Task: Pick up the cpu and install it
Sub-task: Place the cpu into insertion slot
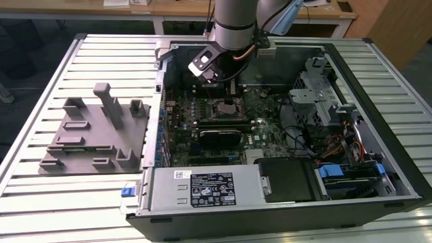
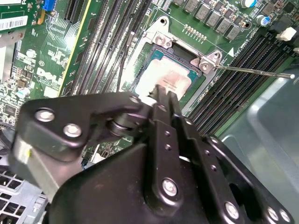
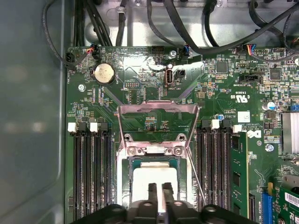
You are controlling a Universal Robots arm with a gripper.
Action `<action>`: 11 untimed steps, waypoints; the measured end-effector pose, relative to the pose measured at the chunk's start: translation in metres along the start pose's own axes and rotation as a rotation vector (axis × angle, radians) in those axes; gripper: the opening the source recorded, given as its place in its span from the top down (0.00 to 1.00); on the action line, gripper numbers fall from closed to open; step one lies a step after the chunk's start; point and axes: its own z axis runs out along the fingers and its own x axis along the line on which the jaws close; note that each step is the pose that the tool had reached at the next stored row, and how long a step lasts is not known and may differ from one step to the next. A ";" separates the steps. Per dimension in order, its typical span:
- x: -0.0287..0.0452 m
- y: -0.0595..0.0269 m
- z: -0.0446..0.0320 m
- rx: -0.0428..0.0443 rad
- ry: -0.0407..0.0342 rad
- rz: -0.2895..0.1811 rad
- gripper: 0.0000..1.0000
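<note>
The cpu [image 3: 154,175] [image 2: 174,77], a flat square chip with a silvery top, lies flat inside the silvery metal-framed socket [image 1: 227,107] on the green motherboard. The socket's load plate [image 3: 156,109] is swung up and open, and its thin lever [image 2: 252,71] sticks out to the side. My gripper [image 3: 159,187] [image 2: 163,92] hangs right over the chip's middle, fingers drawn together with nothing between them. Whether the tips touch the chip's top I cannot tell. In the exterior view the arm [image 1: 233,30] reaches down into the open computer case.
Memory slots [image 3: 91,172] flank the socket on both sides. Cables [image 3: 187,28] run along the case wall beyond the board. A grey tray with upright posts [image 1: 94,131] stands on the slatted table at the exterior view's left. A power supply [image 1: 202,187] and drive cage [image 1: 324,96] fill the case.
</note>
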 end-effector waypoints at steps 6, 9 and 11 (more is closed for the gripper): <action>0.0000 0.0000 -0.0007 0.0000 0.0000 0.000 0.89; -0.0001 0.0000 -0.0021 0.0002 -0.0004 0.000 0.89; -0.0001 0.0001 -0.0043 -0.0001 0.0000 -0.002 0.89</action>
